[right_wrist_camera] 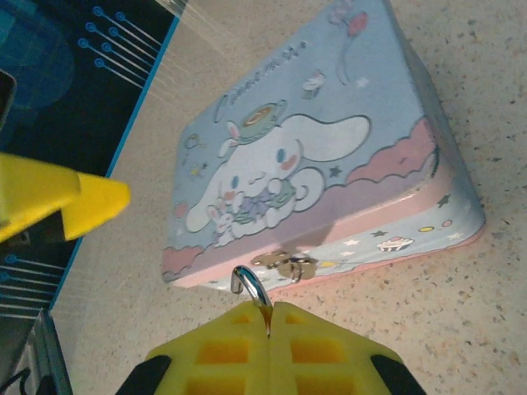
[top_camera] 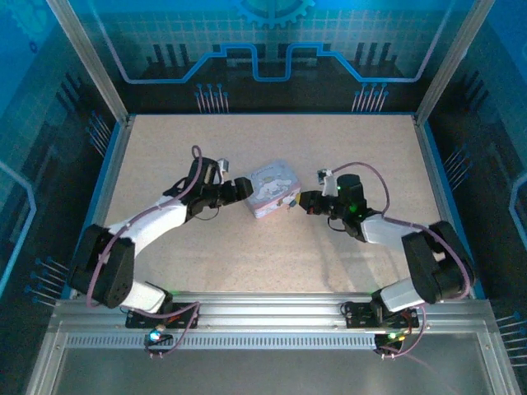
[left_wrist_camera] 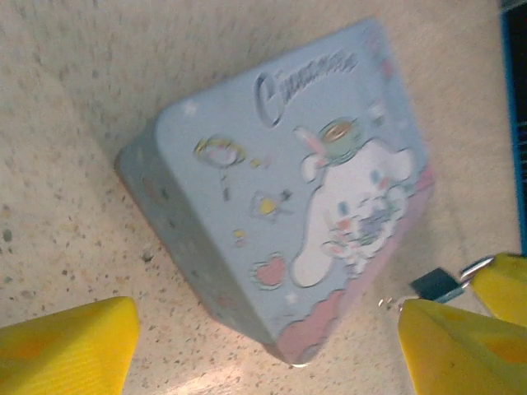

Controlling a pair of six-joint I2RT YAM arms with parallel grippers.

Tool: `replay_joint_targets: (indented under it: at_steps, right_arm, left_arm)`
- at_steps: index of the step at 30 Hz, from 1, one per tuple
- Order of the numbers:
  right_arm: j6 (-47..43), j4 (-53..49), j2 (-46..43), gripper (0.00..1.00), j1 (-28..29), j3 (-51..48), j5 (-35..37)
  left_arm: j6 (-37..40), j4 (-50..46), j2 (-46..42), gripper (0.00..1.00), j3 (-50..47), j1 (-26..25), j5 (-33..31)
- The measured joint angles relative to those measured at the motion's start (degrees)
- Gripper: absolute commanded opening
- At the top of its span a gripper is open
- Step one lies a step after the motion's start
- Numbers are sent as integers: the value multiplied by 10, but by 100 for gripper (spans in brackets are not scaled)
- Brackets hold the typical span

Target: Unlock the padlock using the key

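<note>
The padlock shows in the left wrist view as a small dark body beside a yellow finger at the right edge. In the right wrist view its shiny shackle hooks up out of the seam of my right gripper, which is shut on it. The shackle's free end hangs just short of the metal hasp on the tin's front wall. My left gripper is open, its yellow fingers straddling the tin's near corner. From above, the left gripper and right gripper flank the tin. The key sticks out of the padlock's bottom.
The pastel cartoon tin lies mid-table, lid up, between both grippers. Speckled tabletop spreads around it, bounded by a blue rim and frame posts at the sides and back.
</note>
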Motion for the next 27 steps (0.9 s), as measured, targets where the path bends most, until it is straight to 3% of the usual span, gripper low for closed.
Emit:
replay_joint_targets:
  at_steps: [4,10,14,22,27]
  right_arm:
    - [-37,-101,-72,3,-1,6,11]
    - [-94,-301,-170,4,0,64,41]
    - [-115,-416,-220,5,1,98,54]
    - [-110,-615,-228,4,3,129,47]
    - [-91,-661,-197,4,14,120,25]
  left_arm:
    - [12,0,-59,88,-6,0,-30]
    - [38,2,-163,99,-49,0,-89]
    - [58,9,-237,99,-80,2,-129]
    - [86,11,-322,99,-108,10,-182]
    - [89,11,-327,99,-116,12,-192]
